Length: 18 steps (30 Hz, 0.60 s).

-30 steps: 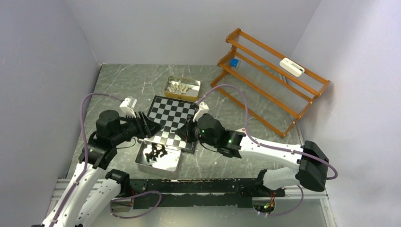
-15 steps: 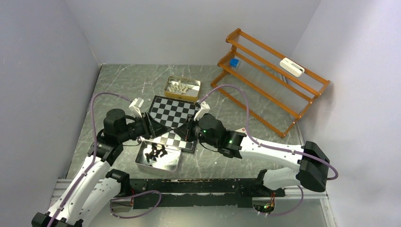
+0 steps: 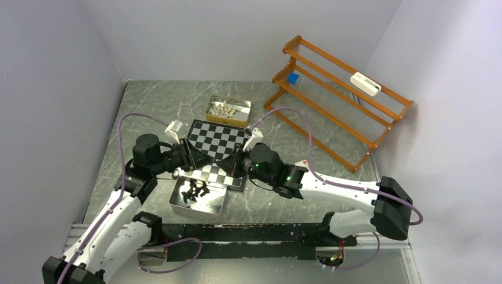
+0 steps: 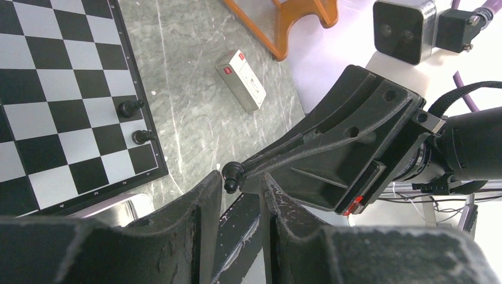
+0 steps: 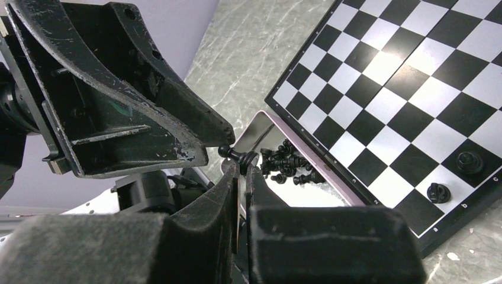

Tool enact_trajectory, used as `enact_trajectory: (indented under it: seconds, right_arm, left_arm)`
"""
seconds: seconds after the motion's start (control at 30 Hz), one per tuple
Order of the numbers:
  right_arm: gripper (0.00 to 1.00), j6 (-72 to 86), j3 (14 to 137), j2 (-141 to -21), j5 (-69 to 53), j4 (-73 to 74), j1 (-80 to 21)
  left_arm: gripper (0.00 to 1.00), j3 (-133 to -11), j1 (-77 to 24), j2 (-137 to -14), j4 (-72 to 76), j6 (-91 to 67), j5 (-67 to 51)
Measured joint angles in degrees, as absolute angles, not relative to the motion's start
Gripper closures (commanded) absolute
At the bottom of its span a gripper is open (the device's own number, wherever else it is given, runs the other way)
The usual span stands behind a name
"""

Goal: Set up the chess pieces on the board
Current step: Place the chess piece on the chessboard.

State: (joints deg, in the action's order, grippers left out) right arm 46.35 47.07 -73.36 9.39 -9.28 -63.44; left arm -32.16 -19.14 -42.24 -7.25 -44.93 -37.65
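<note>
Basically mid-handover: pinched small glossy black pawn [image 5: 232, 154] in right gripper [image 5: 243, 170], left gripper [image 4: 240, 186] part-spread around it; needed left clamp next.

Robot lab booth, plain white walls [image 3: 237, 35], marbled tabletop [image 3: 160, 100], black mounting rail [image 3: 248, 232]

Top external: high, rearward, looking down. Wrist views: close along own fingers [image 4: 195, 236], mutually facing; both share black pawn [image 4: 232, 176] at their tips, board [image 4: 71, 118] corner.
</note>
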Motion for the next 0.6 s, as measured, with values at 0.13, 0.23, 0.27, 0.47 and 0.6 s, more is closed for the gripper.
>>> enact_trajectory:
  seconds: [0.13, 0.23, 0.27, 0.47, 0.6]
  right_arm:
    - [0.94, 46.5, 46.8, -73.4, 9.4, -9.6, -63.4]
    - [0.94, 46.6, 46.8, -73.4, 9.4, -9.7, -63.4]
    - [0.94, 46.6, 46.8, -73.4, 9.4, -9.7, -63.4]
    - [0.94, 47.2, 46.4, -73.4, 9.4, -10.1, -63.4]
    - [0.93, 47.6, 46.1, -73.4, 9.4, -10.5, -63.4]
  left_arm:
    - [0.64, -32.2, -19.1, -42.3, -7.1, -45.0, -37.8]
    - [0.65, -32.2, -19.1, -42.3, -7.1, -45.0, -37.8]
    - [0.65, -32.2, -19.1, -42.3, -7.1, -45.0, -37.8]
    - [0.70, -31.8, -19.1, -42.4, -7.2, -45.0, -37.8]
    - [0.72, -31.3, -19.1, -42.8, -7.1, -45.0, -37.8]
